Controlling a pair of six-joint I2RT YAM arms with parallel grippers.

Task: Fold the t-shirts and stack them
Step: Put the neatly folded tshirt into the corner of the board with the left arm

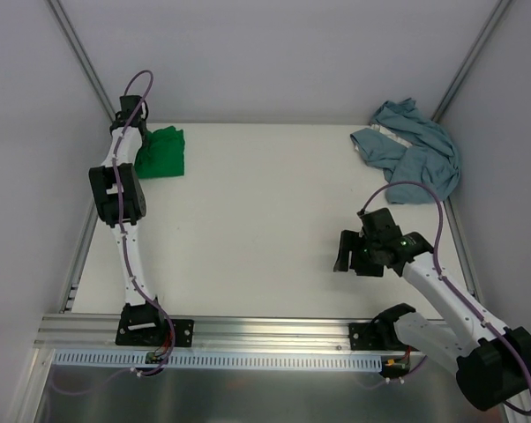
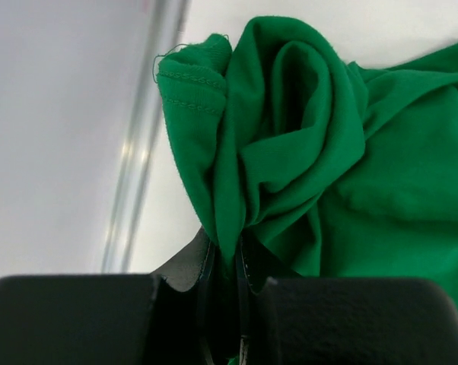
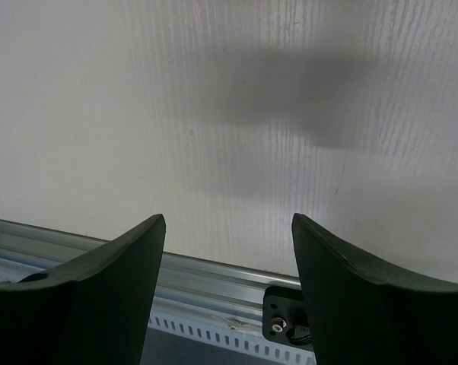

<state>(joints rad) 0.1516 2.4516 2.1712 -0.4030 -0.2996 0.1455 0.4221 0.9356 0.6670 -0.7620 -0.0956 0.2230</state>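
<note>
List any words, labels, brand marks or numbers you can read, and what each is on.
None can be read. The green t-shirt, pinched in the left gripper, shows only plain cloth and a stitched hem. The blue-grey t-shirt shows no print from above. The right gripper and the table carry no legible marking.

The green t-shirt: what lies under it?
Only the white table shows around the green t-shirt; whatever lies beneath its folds is covered. The left hand pinches one edge.

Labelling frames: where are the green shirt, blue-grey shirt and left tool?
green shirt (image 1: 162, 153), top view, middle of the bundle.
blue-grey shirt (image 1: 417, 152), top view, middle of the heap.
left tool (image 2: 227, 255), left wrist view, between its tips, shut on the green shirt.
</note>
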